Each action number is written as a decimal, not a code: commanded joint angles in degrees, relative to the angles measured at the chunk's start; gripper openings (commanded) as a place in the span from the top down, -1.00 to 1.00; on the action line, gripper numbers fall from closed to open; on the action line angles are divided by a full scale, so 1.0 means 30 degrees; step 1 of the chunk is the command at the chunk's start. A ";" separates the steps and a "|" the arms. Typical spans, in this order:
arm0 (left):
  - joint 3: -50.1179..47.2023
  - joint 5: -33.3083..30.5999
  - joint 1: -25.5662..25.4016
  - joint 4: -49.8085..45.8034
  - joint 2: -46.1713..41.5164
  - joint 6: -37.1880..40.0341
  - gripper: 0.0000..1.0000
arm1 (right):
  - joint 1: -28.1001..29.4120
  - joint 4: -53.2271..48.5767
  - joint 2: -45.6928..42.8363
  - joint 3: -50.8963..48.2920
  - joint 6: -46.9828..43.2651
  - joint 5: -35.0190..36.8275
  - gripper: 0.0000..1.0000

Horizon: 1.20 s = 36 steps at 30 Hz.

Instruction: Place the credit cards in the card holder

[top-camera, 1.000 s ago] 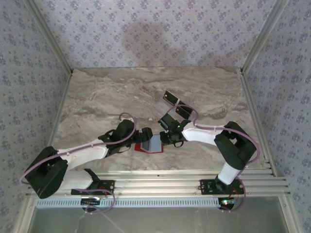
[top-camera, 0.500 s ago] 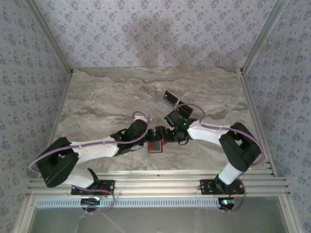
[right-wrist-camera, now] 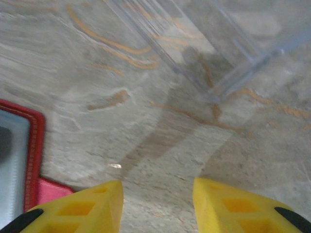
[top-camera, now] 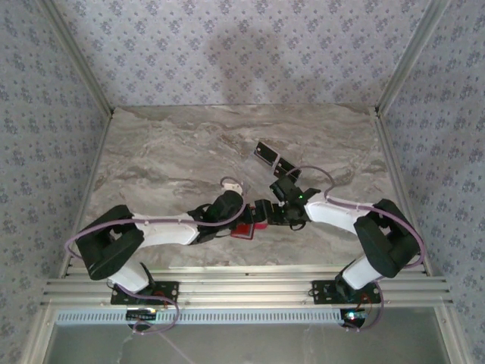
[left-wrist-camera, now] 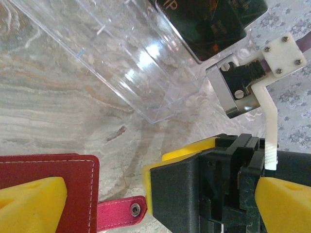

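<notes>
The red card holder [top-camera: 246, 230] lies flat on the marble between both grippers, partly hidden by them. In the left wrist view the card holder [left-wrist-camera: 53, 182] is at the lower left, with its snap tab [left-wrist-camera: 119, 211] pointing right. My left gripper [top-camera: 241, 216] is open wide, one finger over the holder. My right gripper [top-camera: 268, 213] is open with bare marble between its fingertips [right-wrist-camera: 99, 204]. The holder's red edge [right-wrist-camera: 35, 145] frames a pale grey surface [right-wrist-camera: 12, 165], possibly a card. Dark credit cards [top-camera: 265, 154] stand further back, one [left-wrist-camera: 209, 24] inside a clear box.
A clear plastic box [left-wrist-camera: 121, 58] lies on the marble just beyond the grippers; its corner [right-wrist-camera: 218, 43] is close ahead of the right fingers. The right gripper's black body [left-wrist-camera: 194, 194] sits between my left fingers. Patterned walls enclose the table [top-camera: 167, 152].
The right gripper has opened and drawn back to the right. The left arm has reached further right, up to the card holder, which has shifted slightly right.
</notes>
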 commanded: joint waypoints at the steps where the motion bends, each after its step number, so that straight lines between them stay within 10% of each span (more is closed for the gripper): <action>1: -0.0081 -0.0443 -0.0522 -0.1317 0.1279 -0.0132 -1.00 | 0.0342 0.1631 -0.0900 0.0036 0.0205 -0.1186 0.11; 17: 0.1483 -0.2364 -0.0530 -0.3482 -0.0286 0.0985 -1.00 | 0.0411 0.1376 -0.1622 -0.0327 0.0307 -0.1019 0.11; 36: 0.0868 -0.3208 0.2889 -1.6959 -0.9865 0.4654 -0.99 | 0.0376 -0.0752 -0.3669 -0.0022 0.0307 -0.0301 0.08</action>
